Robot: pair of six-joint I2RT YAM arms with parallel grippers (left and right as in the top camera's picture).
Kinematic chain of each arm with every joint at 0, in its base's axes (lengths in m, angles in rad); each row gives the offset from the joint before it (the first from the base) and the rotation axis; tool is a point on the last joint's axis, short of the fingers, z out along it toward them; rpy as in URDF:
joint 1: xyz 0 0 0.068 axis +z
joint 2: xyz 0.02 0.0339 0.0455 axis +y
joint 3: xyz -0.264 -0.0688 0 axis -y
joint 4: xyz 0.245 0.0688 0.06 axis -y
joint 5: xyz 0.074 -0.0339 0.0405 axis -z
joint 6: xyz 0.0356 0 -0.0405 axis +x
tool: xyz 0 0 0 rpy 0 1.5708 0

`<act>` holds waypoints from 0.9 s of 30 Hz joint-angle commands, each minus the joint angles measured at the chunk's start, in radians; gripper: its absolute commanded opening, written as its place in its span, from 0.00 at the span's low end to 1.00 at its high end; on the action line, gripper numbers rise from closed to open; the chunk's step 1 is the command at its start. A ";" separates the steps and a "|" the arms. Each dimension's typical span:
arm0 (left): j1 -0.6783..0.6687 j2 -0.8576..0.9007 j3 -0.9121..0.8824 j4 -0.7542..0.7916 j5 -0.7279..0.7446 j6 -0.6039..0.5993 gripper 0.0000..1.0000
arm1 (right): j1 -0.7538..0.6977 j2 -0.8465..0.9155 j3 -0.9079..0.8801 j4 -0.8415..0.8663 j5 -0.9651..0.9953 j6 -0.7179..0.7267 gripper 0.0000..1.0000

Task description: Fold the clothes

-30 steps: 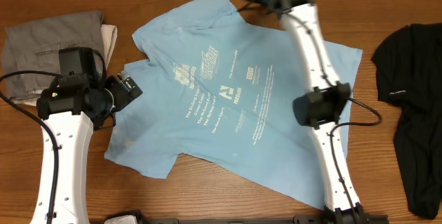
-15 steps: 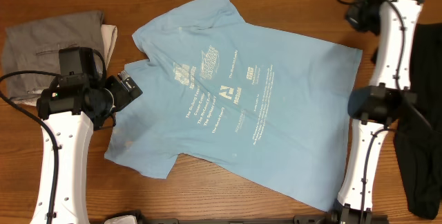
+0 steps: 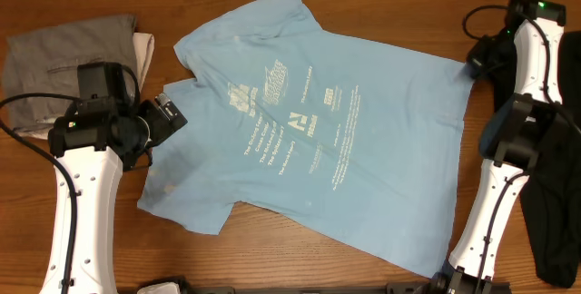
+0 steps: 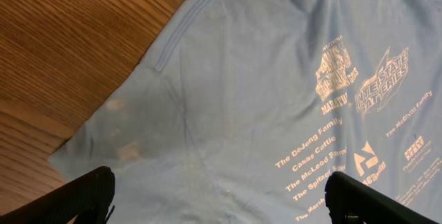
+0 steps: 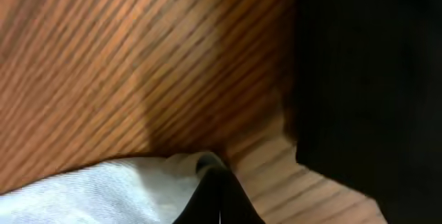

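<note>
The light blue T-shirt (image 3: 363,176) lies spread flat on the wooden table, white printed text facing up. My left gripper (image 3: 172,112) hovers at its left sleeve; in the left wrist view it (image 4: 221,186) is wide open over the cloth (image 4: 228,79) with nothing between its fingers. My right gripper (image 3: 478,56) is at the shirt's far right corner. In the right wrist view its jaws (image 5: 219,179) are pressed together, with their tips at the edge of the pale cloth (image 5: 103,189). I see no cloth between them.
A black garment (image 3: 554,149) lies at the right edge, close beside the right gripper (image 5: 373,79). Folded grey clothing (image 3: 68,63) over a white piece (image 3: 143,49) sits at the far left. Bare wood (image 3: 227,258) shows along the front.
The right arm swung from the shirt's top edge over to its far right corner, its slightly open jaws closing fully. The left arm and the shirt have not moved.
</note>
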 commanded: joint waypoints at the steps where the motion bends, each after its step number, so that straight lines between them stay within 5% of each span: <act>1: -0.006 0.006 -0.002 0.001 0.007 0.009 1.00 | 0.003 0.011 -0.036 0.038 0.006 -0.011 0.04; 14: -0.006 0.006 -0.002 0.001 0.007 0.009 1.00 | -0.009 0.006 -0.013 0.123 0.056 -0.075 0.04; 27: -0.006 0.006 -0.002 0.001 0.007 0.009 1.00 | -0.009 -0.092 0.148 -0.123 -0.003 -0.068 0.04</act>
